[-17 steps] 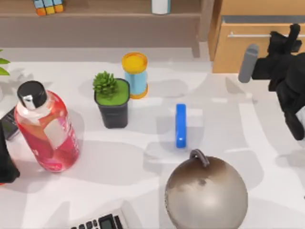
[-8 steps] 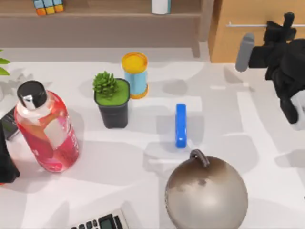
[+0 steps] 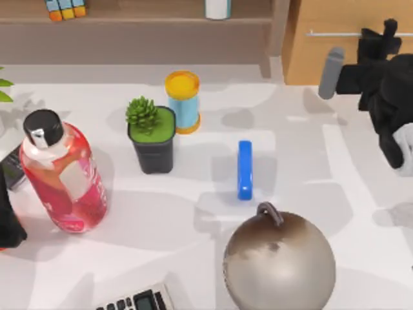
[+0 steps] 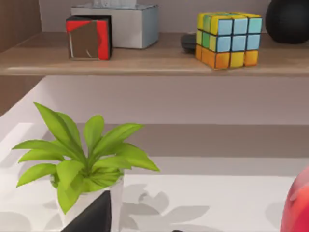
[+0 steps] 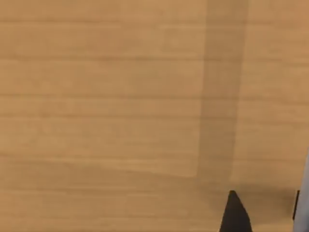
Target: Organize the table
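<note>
Table [image 3: 335,168] surface, pale and flat, spreads across nearly all of the top view, below the brown shelf [image 3: 129,22] and the light-wood drawer cabinet [image 3: 335,58]. On it stand a red bottle with a black cap [image 3: 61,171], a small black pot with a green plant [image 3: 151,135], a blue cylinder with yellow ends [image 3: 182,101], a blue bar [image 3: 244,170] near the middle and a big grey ball with a loop [image 3: 279,258]. A calculator [image 3: 135,300] lies at the bottom edge.

The right gripper [image 3: 381,45] is at the top right, just in front of the cabinet's thin handle [image 3: 332,33]; whether its fingers are wide or narrow I cannot tell. The right wrist view faces the wood front of the cabinet [image 5: 120,96] closely.

The left arm [image 3: 8,219] is parked at the left edge. Its wrist view shows a leafy plant in a white pot [image 4: 84,159] and a colour cube [image 4: 227,38] on the shelf [image 4: 154,60].
</note>
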